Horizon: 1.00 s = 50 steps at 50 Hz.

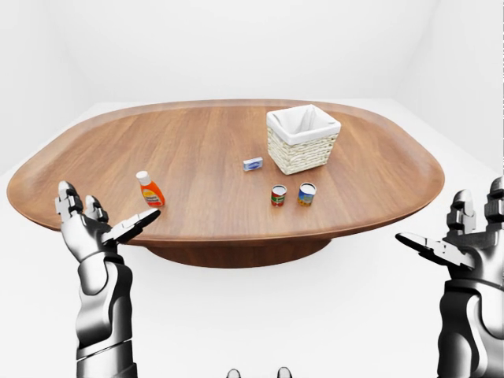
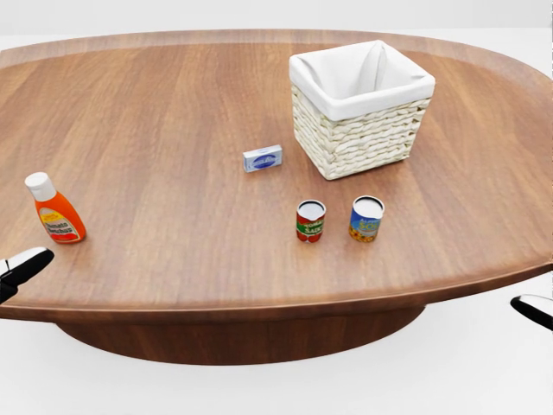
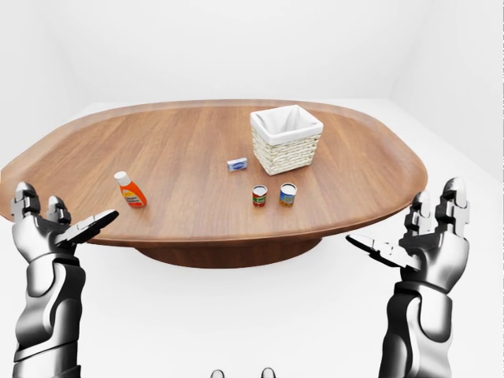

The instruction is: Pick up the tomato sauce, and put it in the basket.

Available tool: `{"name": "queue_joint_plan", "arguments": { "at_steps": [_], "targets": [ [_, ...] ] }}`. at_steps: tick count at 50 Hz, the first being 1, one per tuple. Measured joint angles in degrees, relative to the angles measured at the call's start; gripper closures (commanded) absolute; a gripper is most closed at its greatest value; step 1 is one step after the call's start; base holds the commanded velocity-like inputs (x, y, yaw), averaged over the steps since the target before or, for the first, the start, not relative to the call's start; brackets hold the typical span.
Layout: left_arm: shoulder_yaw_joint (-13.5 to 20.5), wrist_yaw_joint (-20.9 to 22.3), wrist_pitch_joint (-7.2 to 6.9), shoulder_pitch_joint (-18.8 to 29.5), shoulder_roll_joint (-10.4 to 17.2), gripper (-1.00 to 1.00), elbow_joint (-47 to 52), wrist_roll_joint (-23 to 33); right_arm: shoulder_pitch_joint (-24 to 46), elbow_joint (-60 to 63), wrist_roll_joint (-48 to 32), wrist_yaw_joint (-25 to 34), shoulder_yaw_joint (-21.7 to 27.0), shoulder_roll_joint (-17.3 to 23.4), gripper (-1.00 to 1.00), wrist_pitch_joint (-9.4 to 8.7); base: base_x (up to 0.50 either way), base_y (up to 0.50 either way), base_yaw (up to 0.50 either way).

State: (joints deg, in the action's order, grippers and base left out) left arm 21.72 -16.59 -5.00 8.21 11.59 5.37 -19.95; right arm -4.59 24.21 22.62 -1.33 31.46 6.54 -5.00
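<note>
a: biggest first; what's there?
b: wooden table (image 2: 173, 112), oval, fills the head view; then the wicker basket (image 2: 363, 138) with a white liner, upper right in that view, nothing in it that i can see.

a: hands?
b: left hand (image 1: 90, 230) splayed wide, holding nothing, off the table's near edge at the left; right hand (image 3: 429, 240) the same, fingers spread, off the edge at the right; both well apart from everything on the table.

a: smaller stuff?
b: orange bottle (image 2: 54, 212) with a white cap, upright, far left in the head view; label reads ketchup, i think, so not the target; blue can (image 2: 366, 218) below the basket; red can (image 2: 310, 220) just beside it on its left, apart, not touching; small white-blue box (image 2: 263, 158) left of the basket.

a: so the tomato sauce?
b: my call is the red can, green band, label too small to read fully; stands upright, near the basket, centre-right.

a: handling?
b: judging only: rigid metal, won't crush, probably some heft for its size; smooth sides could slip; take it round the middle of the side wall, fingers opposed, keep it upright; right hand looks the nearer one.
</note>
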Motion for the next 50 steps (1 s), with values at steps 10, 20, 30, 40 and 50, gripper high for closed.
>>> {"name": "queue_joint_plan", "arguments": {
  "at_steps": [10,20,30,40,50],
  "targets": [
    [0.0,-0.4,0.06,0.2,0.1,-1.00,-0.8,-0.1,-0.2,0.0,0.5,0.1,0.4,0.1,-1.00,0.00,0.00,-0.38,0.00],
    [-0.1,-0.6,0.00,0.2,0.1,-1.00,-1.1,-0.2,-0.6,1.1,0.8,0.2,0.6,-0.1,-1.00,0.00,0.00,-0.38,0.00],
    [-0.1,-0.5,0.00,0.1,0.1,-1.00,-1.2,-0.1,-0.6,1.4,0.8,0.4,0.8,-0.3,-1.00,0.00,0.00,-0.38,0.00],
    [-0.3,-0.4,0.12,0.2,0.1,-1.00,-1.7,0.0,-0.5,0.9,0.6,0.6,0.7,-0.2,-1.00,0.00,0.00,-0.38,0.00],
    [-0.5,-0.4,0.11,0.3,0.0,-1.00,-2.0,0.0,-0.3,0.1,0.6,0.7,0.6,0.0,-1.00,0.00,0.00,-0.38,0.00]
  ]
}}
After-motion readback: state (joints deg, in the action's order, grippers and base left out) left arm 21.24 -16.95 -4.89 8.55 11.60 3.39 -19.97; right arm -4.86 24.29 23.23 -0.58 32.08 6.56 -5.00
